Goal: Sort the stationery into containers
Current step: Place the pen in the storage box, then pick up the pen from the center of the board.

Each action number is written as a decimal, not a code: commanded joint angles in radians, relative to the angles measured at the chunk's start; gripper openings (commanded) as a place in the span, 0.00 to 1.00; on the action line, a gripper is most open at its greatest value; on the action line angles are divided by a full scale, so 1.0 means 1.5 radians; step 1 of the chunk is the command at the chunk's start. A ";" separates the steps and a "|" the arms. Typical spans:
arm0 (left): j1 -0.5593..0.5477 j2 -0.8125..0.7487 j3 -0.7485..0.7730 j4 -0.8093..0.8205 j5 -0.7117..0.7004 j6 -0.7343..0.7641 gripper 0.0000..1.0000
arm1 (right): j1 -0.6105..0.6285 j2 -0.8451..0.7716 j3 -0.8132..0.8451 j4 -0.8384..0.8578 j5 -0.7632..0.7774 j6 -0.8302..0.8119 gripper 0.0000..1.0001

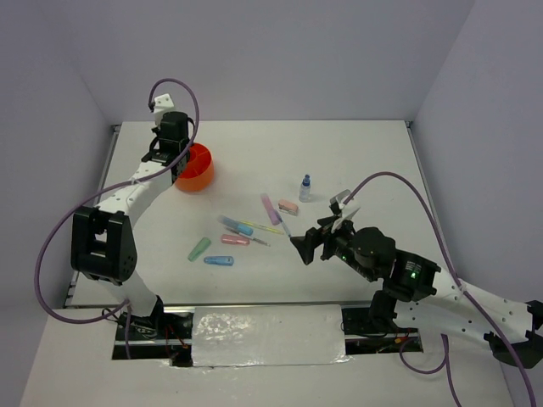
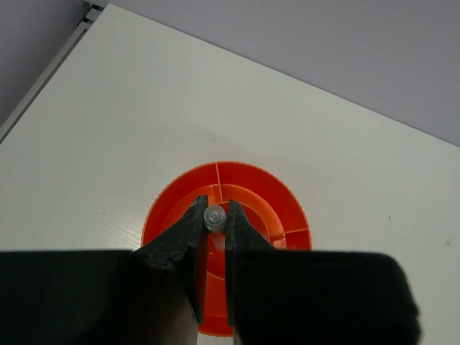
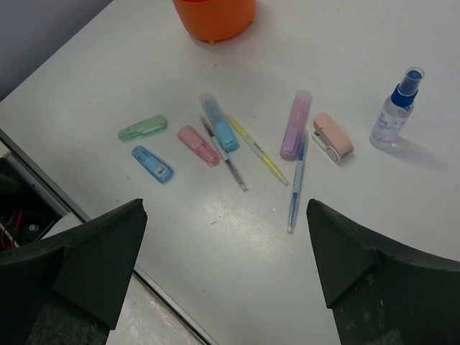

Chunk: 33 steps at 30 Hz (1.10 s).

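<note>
The round orange organizer [image 2: 259, 194] stands at the table's back left, directly below my left gripper [image 2: 215, 208]. That gripper is shut on a thin pen [image 2: 215, 216], seen end-on as a clear round tip over the organizer's inner ring. My right gripper [image 3: 226, 208] hangs open and empty above the table, just short of the loose stationery. Lying there are a green marker [image 3: 142, 128], blue marker [image 3: 152, 164], pink marker [image 3: 198, 144], purple marker [image 3: 295, 123], a yellow pen [image 3: 259, 151], a blue pen [image 3: 295, 183], a pink stapler [image 3: 333, 135] and a small blue-capped bottle [image 3: 397, 108].
A light-blue marker [image 3: 220, 122] and a dark pen [image 3: 226, 154] lie together among the stationery. The table's near edge [image 3: 108, 244] runs close under the right gripper. Grey walls enclose the table on three sides.
</note>
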State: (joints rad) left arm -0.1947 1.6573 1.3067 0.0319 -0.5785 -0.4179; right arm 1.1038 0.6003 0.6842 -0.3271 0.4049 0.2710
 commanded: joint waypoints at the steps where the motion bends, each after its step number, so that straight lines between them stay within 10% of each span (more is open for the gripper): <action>1: 0.002 -0.015 0.004 0.036 0.010 -0.023 0.06 | 0.004 0.001 0.017 0.025 -0.006 -0.006 1.00; 7: 0.002 -0.002 0.011 0.003 0.021 -0.038 0.38 | 0.004 0.026 0.006 0.041 -0.007 -0.007 1.00; 13: 0.002 -0.035 0.006 -0.041 0.025 -0.069 0.99 | -0.033 0.174 0.059 -0.007 -0.071 -0.014 1.00; 19: 0.002 -0.095 0.046 -0.161 0.050 -0.111 0.99 | -0.123 0.358 0.121 0.008 -0.250 -0.088 0.99; 25: 0.002 -0.128 0.182 -0.387 0.255 -0.098 0.99 | -0.133 0.574 0.240 -0.027 -0.287 -0.217 0.69; 33: -0.012 -0.360 -0.005 -0.414 0.405 -0.067 0.99 | -0.135 0.775 0.355 -0.064 -0.277 -0.274 0.52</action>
State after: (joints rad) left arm -0.2062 1.2373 1.3678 -0.5308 -0.0673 -0.5480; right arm 0.9028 1.7199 1.1465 -0.3878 0.0025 -0.0746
